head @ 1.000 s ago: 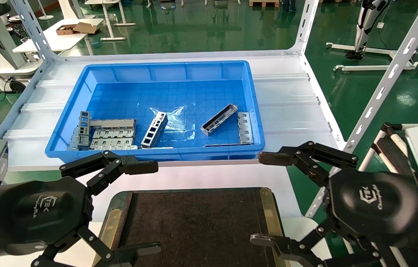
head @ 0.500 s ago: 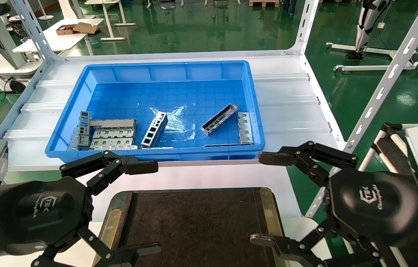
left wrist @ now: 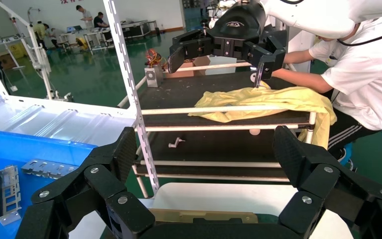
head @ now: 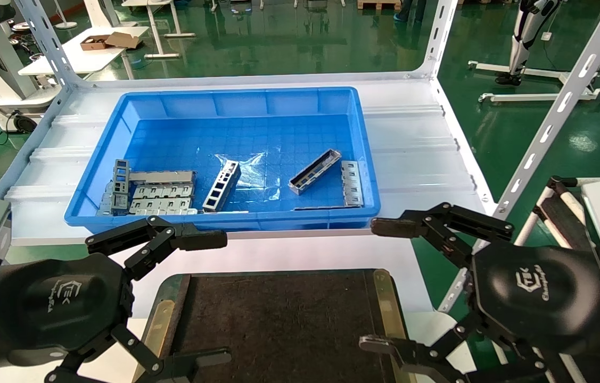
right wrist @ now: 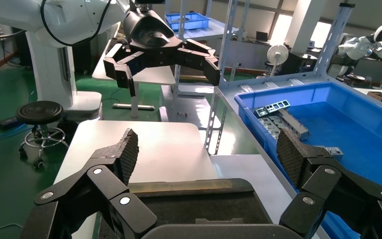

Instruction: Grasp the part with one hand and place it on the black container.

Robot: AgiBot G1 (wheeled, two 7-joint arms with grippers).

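left gripper [head: 214,298]: lower left of head view, fingers spread wide, holding nothing | right gripper [head: 382,284]: lower right, also spread wide and bare | part [head: 314,171]: lies diagonally right of centre inside the blue bin [head: 118,114] | black container [head: 278,319]: bottom centre, between both grippers

White metal shelf carries blue bin [head: 118,119], white table black container [head: 278,319].

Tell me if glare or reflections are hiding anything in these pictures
Head view: clear film on the blue bin floor glints beside the part, which stays readable; the green floor mirrors the lights. Right wrist view: bright windows wash out the far background.
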